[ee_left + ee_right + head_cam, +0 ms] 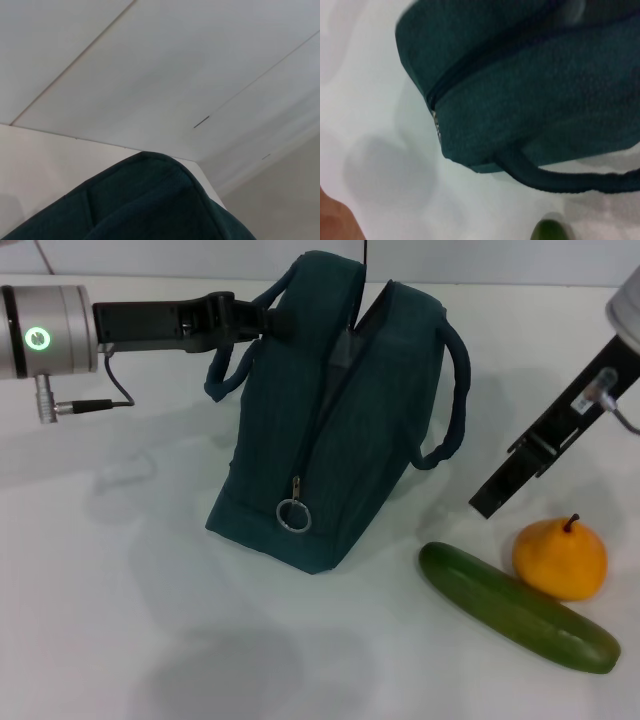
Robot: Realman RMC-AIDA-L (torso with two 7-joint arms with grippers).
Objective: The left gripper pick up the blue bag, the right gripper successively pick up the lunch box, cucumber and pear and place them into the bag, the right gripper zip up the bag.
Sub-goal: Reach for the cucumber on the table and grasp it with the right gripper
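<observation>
This looks like a lab or test station, not a home. The things rest on a plain white table [120, 620] with no cloth, dishes or clutter, and its far edge meets a blank pale wall. The left wrist view shows the top of the bag and, beyond it, a white panelled wall [150, 65] with thin seams. Nothing shows what kind of building it is.

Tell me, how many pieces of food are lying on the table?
2: a cucumber by the near right edge and a pear touching its far side. More could be hidden inside the blue bag.
</observation>
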